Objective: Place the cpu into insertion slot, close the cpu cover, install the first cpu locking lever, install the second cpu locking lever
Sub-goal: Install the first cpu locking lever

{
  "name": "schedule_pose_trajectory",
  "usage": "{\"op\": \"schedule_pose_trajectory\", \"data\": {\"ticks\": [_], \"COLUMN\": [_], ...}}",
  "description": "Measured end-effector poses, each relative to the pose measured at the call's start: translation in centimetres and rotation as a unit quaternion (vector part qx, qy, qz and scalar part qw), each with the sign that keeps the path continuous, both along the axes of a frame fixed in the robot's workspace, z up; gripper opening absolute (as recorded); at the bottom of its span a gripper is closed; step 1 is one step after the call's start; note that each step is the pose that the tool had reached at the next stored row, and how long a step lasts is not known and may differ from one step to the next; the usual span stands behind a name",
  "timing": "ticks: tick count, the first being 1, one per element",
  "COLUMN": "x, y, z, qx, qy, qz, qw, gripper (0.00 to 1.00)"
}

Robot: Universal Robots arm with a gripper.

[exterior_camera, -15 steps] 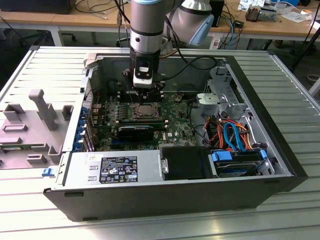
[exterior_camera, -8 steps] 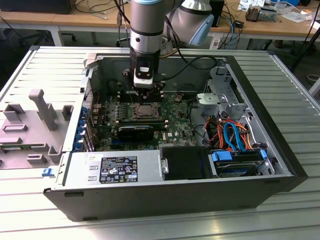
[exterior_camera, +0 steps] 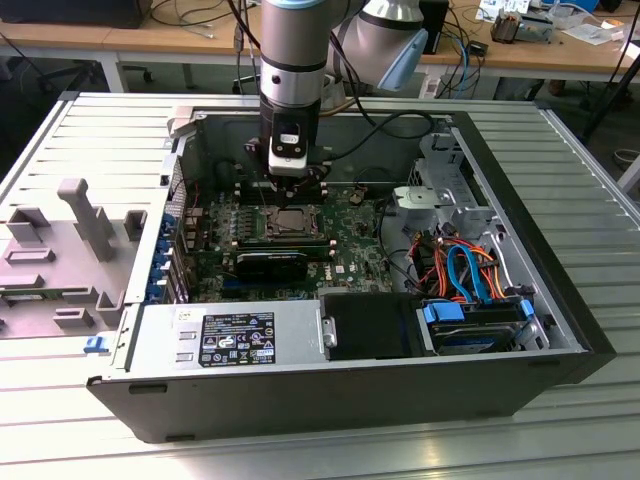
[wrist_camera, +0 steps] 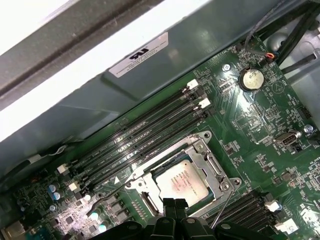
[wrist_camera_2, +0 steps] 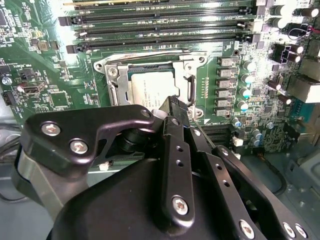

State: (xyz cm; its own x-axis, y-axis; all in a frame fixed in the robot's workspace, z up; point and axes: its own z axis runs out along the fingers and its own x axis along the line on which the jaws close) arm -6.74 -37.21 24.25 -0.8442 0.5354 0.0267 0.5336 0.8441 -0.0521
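Case (exterior_camera: 350,400) lies open on top, so straight-down access to the board is free. The hand (exterior_camera: 297,188) hangs over the edge of the cpu cover (wrist_camera: 212,165), fingers together. Tight sides: memory slots (wrist_camera: 150,131) run right beside the socket w/ the case wall (wrist_camera: 100,92) just beyond, and capacitors (wrist_camera_2: 245,80) line another edge. In the exterior view, a black module (exterior_camera: 280,262) sits near the socket, and orange & blue cables (exterior_camera: 462,270) crowd the exterior view's right.

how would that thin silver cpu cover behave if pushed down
The thin square silver metal cpu cover looks like sheet metal, so probably light and slightly springy. It lies flat around the dull grey square cpu, so pushing down likely moves it little.
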Motion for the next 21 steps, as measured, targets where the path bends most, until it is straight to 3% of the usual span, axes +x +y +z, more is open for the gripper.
{"op": "schedule_pose_trajectory", "data": {"ticks": [21], "x": [0.0], "y": [0.0], "z": [0.0], "qx": [0.0], "qy": [0.0], "qz": [0.021], "qw": [0.9998], "gripper": [0.11]}}
